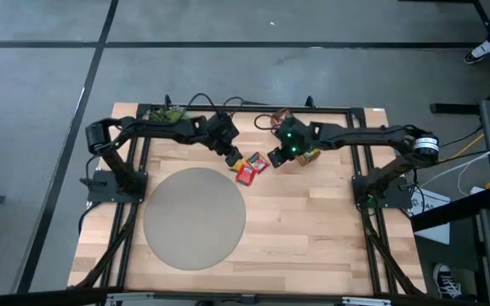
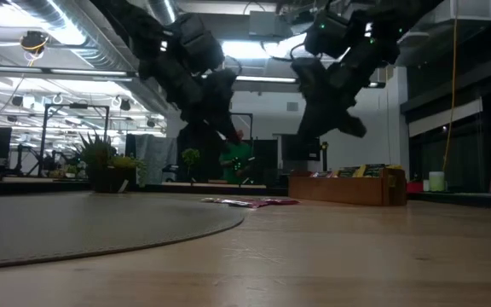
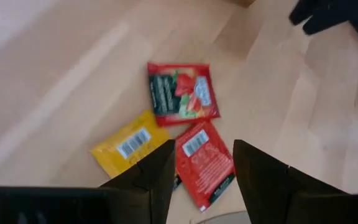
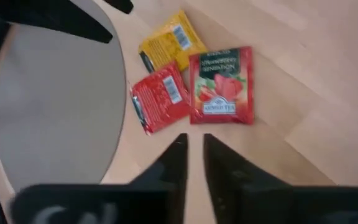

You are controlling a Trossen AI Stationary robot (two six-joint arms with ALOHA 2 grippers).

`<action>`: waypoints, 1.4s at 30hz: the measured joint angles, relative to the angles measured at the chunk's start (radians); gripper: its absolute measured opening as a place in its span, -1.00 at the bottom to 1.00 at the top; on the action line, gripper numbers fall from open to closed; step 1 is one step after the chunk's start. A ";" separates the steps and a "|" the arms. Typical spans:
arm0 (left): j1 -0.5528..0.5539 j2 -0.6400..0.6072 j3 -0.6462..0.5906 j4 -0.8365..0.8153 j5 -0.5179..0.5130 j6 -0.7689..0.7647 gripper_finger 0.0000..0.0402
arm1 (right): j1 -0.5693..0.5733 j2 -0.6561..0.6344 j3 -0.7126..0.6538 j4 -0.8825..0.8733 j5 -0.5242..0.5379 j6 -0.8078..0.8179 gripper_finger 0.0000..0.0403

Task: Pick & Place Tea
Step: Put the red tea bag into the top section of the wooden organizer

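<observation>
Tea sachets lie in a small cluster on the wooden table [image 1: 313, 229], between the two grippers and just off the edge of the round grey mat [image 1: 196, 218]. Three show: a red strawberry sachet [image 4: 221, 86] face up, a second red sachet [image 4: 160, 98] barcode side up and touching its edge, and a yellow sachet [image 4: 166, 42] partly tucked under both. The left gripper [image 3: 204, 171] hangs over the cluster with its fingers [image 3: 157, 171] apart and nothing between them; the barcode-side red sachet sits directly below the gap, the yellow one just to one side, the strawberry one a little beyond the fingertips. The right gripper [image 4: 192, 146] hovers just short of the cluster, its fingers [image 4: 174, 158] drawn close with only a narrow slit between them, holding nothing; the strawberry sachet lies just ahead of its tips. In the low view both grippers are raised above the table, apart from the sachets. A wooden divided tray [image 2: 348, 185] stands beyond the right gripper; a potted plant [image 2: 105, 164] sits behind the left arm
</observation>
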 joint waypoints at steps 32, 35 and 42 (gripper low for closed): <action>0.048 0.203 0.000 0.104 0.018 -0.297 -0.22 | 0.014 0.405 -0.036 0.361 -0.080 0.013 -0.98; 0.052 0.223 0.000 0.106 0.043 -0.303 -0.22 | 0.014 0.408 -0.039 0.380 -0.086 0.013 -0.99; 0.054 0.242 0.000 0.136 0.113 -0.270 -0.22 | 0.015 0.412 -0.042 0.415 -0.088 0.012 -0.99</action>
